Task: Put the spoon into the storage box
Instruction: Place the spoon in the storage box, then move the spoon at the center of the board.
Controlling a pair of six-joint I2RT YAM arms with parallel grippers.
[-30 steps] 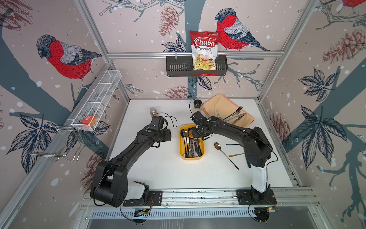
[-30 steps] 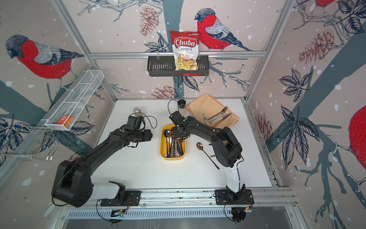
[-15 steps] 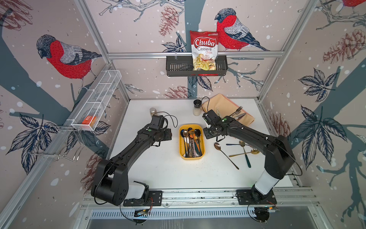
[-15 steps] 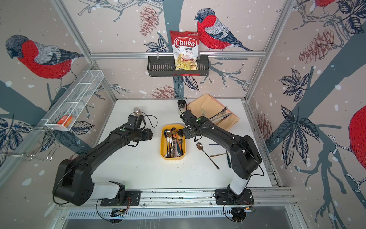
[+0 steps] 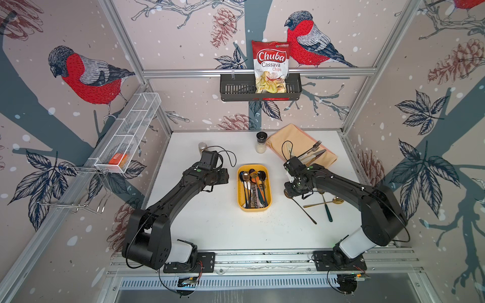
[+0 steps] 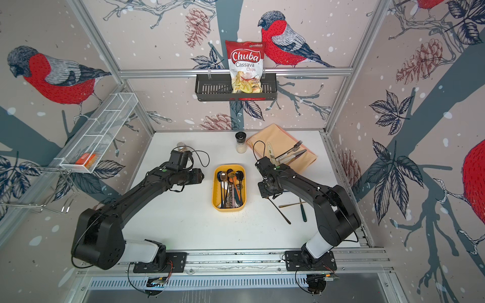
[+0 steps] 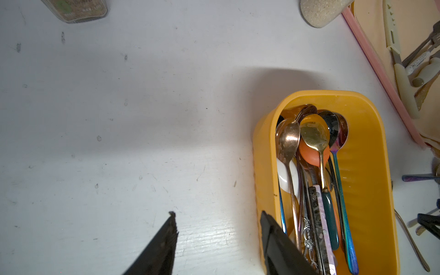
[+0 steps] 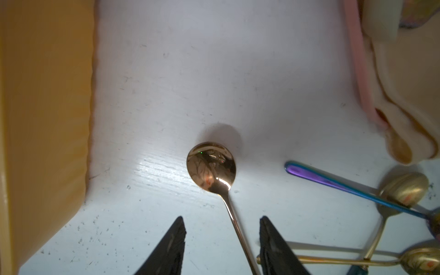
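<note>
The storage box is a yellow tray at mid-table holding several spoons. A copper-coloured spoon lies on the table to its right, its thin dark handle pointing toward the front. My right gripper is open and low over this spoon, its tips on either side of the handle, which runs nearer one finger. The bowl is at least partly hidden under the gripper in both top views. My left gripper is open and empty at the box's left side, one finger over the box wall.
More spoons lie crossed just right of the copper one. A peach cloth with a fork and knives is at the back right. A salt shaker and a jar stand behind the box.
My right arm swung from over the storage box to the right and now sits over the copper spoon, its jaws wider apart. The left arm has not moved.
</note>
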